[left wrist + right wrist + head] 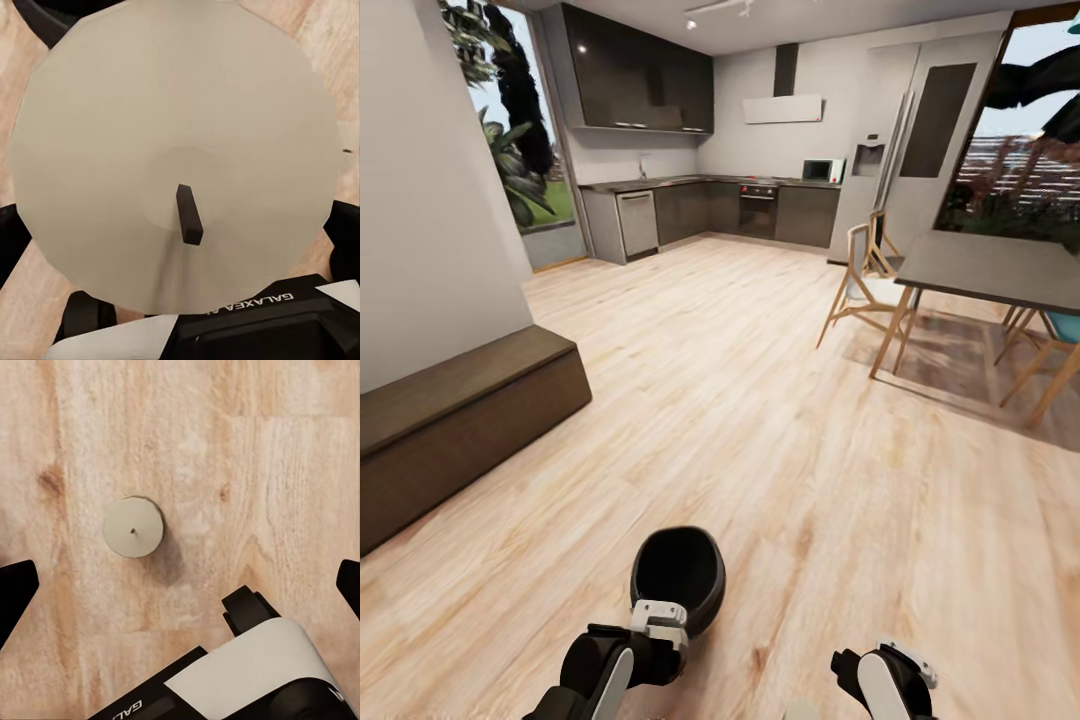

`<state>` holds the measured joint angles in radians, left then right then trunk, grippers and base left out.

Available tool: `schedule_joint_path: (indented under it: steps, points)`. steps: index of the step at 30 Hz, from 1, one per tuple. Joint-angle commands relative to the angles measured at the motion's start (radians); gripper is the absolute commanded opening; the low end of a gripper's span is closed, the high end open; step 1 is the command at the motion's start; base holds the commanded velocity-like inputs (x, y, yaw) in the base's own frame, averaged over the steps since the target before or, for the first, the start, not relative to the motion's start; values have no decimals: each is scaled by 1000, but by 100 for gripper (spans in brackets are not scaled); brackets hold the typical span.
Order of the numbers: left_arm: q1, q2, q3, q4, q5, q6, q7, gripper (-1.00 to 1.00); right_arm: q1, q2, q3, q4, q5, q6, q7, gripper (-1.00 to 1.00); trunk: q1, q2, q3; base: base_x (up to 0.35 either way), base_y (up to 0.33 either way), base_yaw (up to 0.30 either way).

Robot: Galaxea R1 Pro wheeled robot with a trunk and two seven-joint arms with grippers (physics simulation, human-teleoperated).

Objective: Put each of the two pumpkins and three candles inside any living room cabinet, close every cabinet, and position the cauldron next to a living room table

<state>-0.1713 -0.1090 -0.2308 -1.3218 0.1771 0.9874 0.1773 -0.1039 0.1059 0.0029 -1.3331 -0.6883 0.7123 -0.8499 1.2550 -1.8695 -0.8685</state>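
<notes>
We see a candle (176, 161) from above in the left wrist view, close under the left end effector (180, 225), whose dark fingers flank it; we cannot tell whether they grip it. Another candle (133, 527) stands on the floor (247, 472) below the wide-open, empty right end effector (180, 585). The cauldron (680, 575) sits on the floor, well apart from the table (990, 268). The cabinet (460, 430) near the cauldron looks closed. Most remains. "GALAXEA" is printed on the wrist.

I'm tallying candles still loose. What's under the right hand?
A single cream candle stands upright on the bare wooden floor, wick up, clear of the right hand. The arm covers the floor nearer the robot.
</notes>
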Motion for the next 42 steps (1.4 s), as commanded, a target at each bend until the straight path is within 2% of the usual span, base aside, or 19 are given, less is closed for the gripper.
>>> schedule_joint_path:
  steps: [1, 14, 17, 24, 31, 37, 42]
  points:
    - [-1, 0, -1, 0, 12, 3, 10, -100, 0, 0, 0, -2, -8, 3, -9, 100, 0, 0, -1, 13, 80, 182]
    - [-1, -3, 3, -29, 16, 8, 11, -100, 0, -2, -1, 4, -8, 3, -9, 100, 0, 0, -1, 2, 11, 24]
    - [-1, -3, 4, -42, 17, 13, 12, -100, 0, -2, -1, 8, -9, 3, -8, 100, 11, -21, -10, 0, 0, 0]
    - [-1, -3, 5, -49, 15, 16, 13, -100, 0, -2, 0, 106, -5, 3, -8, 100, 38, -70, -32, 0, 0, 0]
    - [-1, -3, 7, -50, 14, 16, 13, -100, 0, -4, 0, 139, 1, -3, -4, 100, 65, -119, -54, 0, 0, 0]
    - [-1, -3, 7, -50, 15, 16, 13, -100, 0, -30, -1, 185, 26, -47, -3, 100, 88, -161, -73, 0, 0, 0]
    - [-1, -3, 6, -50, 15, 16, 13, -100, -2, -35, -1, 202, 31, -53, 8, 100, 107, -196, -89, 0, 0, 0]
